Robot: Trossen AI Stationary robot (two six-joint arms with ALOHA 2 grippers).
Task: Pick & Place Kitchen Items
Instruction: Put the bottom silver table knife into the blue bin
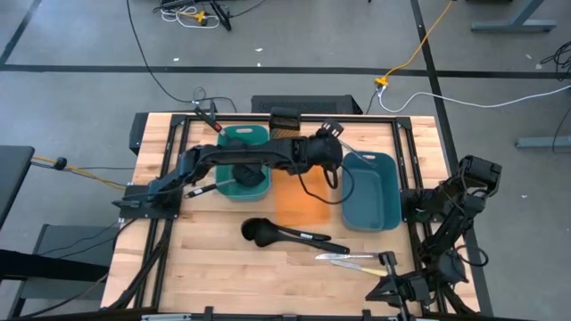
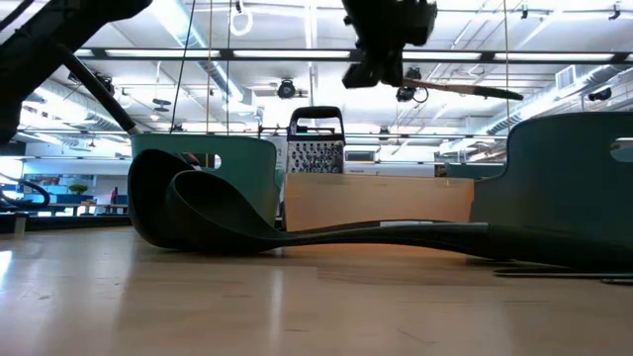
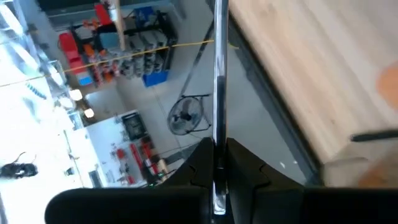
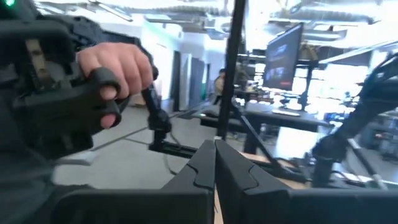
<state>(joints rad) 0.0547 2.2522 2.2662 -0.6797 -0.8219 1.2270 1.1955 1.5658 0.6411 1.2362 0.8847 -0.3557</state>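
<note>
1. left gripper reaches over the table's middle, above the gap between the orange tray and the blue tray. its fingers are closed on the metal handle of a table knife, which is lifted clear of the table; in the low view the handle sticks out sideways from the raised gripper.
2. right gripper is parked at the table's right edge, fingers pressed together, holding nothing. a person's hand on a control grip shows beyond it.
3. teal tray already holds at least one dark utensil.
4. left on the bare wood near the front: a black ladle and silvery cutlery pieces just beside it.
5. judgement: task is partly done; the held table knife is not yet placed, and the ladle and cutlery remain.
</note>
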